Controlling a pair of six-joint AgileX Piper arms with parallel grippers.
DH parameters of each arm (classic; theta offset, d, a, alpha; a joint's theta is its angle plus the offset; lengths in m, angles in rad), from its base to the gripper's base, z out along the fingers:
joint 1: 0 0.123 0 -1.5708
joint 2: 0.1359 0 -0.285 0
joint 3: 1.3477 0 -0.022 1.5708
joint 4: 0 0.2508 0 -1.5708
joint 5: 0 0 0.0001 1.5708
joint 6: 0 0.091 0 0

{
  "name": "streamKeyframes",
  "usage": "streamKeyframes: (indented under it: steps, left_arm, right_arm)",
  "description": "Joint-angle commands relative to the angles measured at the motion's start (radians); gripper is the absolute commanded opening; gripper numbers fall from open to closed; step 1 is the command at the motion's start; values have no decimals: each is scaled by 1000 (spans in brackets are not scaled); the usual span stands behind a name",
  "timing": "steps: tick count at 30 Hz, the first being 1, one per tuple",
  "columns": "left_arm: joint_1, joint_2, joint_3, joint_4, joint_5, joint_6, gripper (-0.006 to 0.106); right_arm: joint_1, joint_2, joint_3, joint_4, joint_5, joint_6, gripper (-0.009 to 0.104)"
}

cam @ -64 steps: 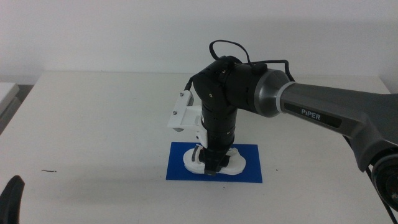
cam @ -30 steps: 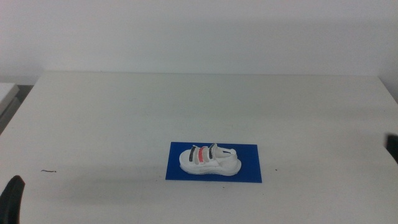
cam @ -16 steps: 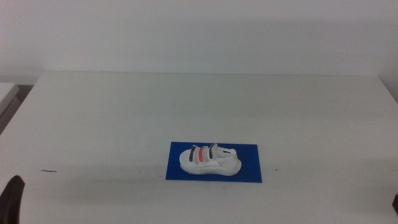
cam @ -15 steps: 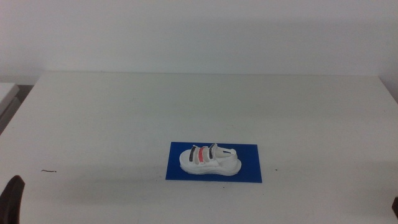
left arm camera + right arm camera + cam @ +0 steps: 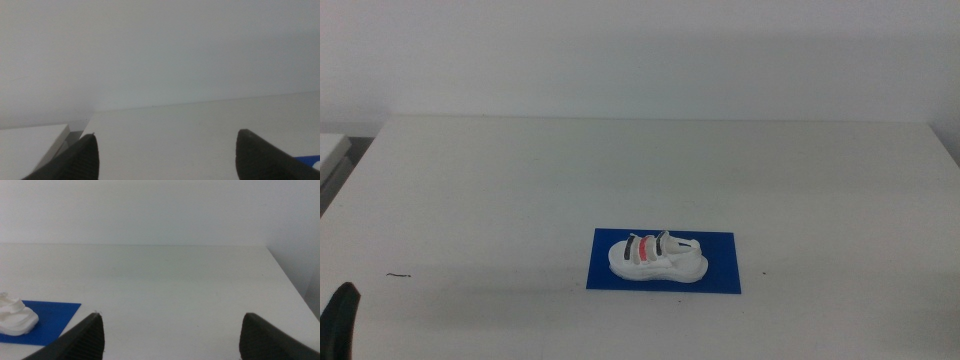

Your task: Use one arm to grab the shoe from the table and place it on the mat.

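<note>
- Middle view shows the shoe (image 5: pixel 657 258) lying on its sole inside the dark blue mat (image 5: pixel 720 276), near the front of the white table (image 5: pixel 500 190); by that, the placing looks done.
- Left gripper (image 5: pixel 165 155) waits at the table's near left corner, jaws spread wide with nothing between them; only a dark tip shows in the middle view.
- Right gripper (image 5: pixel 170 335) sits well apart from the shoe on the right side, jaws likewise wide apart and empty.
- You should keep both arms clear, so nothing nudges the shoe off the mat.
</note>
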Motion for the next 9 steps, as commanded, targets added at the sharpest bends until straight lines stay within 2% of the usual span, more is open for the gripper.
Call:
streamKeyframes:
  steps: [1, 9]
  left_arm:
    - [3, 5, 0, -2, -6, -2, 94]
    - [3, 5, 0, -2, -6, -2, 94]
  right_arm:
    - [-7, -5, 10, -8, -5, -2, 90]
    - [-7, -5, 10, -10, 20, -2, 90]
